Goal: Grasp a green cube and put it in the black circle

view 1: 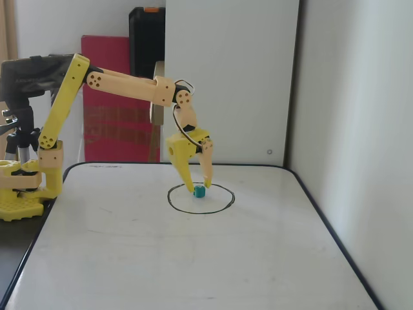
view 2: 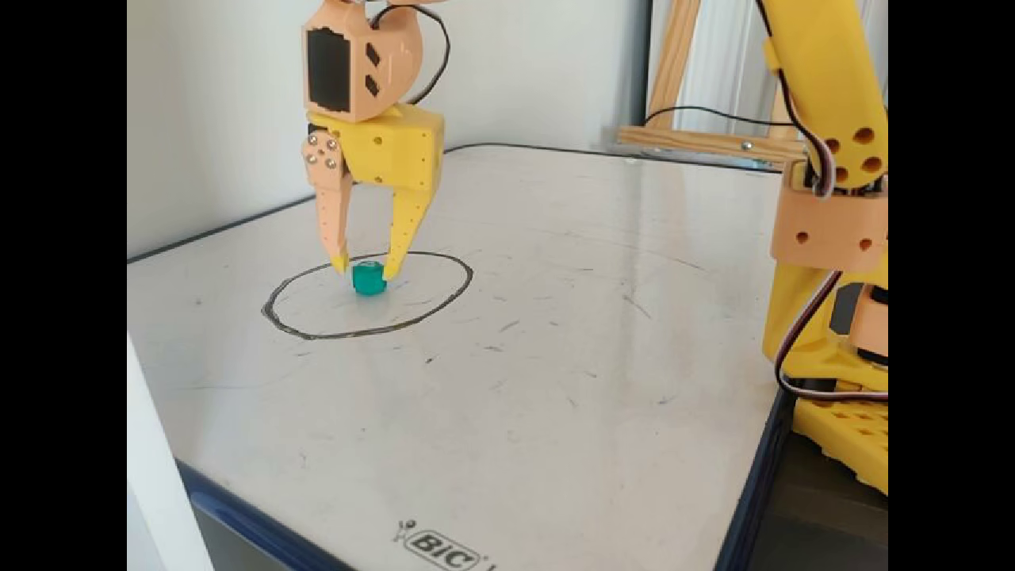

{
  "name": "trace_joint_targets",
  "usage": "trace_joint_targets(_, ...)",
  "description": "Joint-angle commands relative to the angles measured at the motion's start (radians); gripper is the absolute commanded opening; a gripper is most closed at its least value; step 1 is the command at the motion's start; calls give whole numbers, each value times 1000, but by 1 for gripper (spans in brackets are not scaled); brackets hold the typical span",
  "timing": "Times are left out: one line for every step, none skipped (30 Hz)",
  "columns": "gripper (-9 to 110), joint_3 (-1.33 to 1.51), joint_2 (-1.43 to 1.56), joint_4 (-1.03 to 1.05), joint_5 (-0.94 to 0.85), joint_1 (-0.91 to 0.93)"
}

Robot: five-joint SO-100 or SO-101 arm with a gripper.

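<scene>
Nearest us in a fixed view we see the worktop (view 2: 555, 396), a white board w/ a BIC logo (view 2: 444, 546) at its front edge and scuff marks across it. Further back sits the circle (view 2: 444, 305), a black line drawn on the board. Inside it, toward its far side, the cube (view 2: 369, 278) rests on the board. The gripper (view 2: 366, 269) points straight down over it, fingers spread, one tip on each side of the cube. We can't tell if the tips touch it; the gripper looks released, not clenched. In another fixed view the cube (view 1: 199, 192) also sits in the circle (view 1: 219, 208) between the gripper (view 1: 199, 188) tips. Behind, the arm's base (view 1: 22, 187) stands at the worktop's left edge in that view.
</scene>
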Motion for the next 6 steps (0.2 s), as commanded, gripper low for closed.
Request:
trace_joint_targets(13, -35, 8, 2, 5, 2)
trace_joint_targets(12, -37, 11, 5, 6, 3)
trace_joint_targets(12, -44, 17, 11, 9, 8)
trace_joint_targets(12, -55, 29, 25, 12, 12)
trace_joint_targets(12, -61, 54, 40, 14, 18)
trace_joint_targets(11, -63, 91, 54, 17, 28)
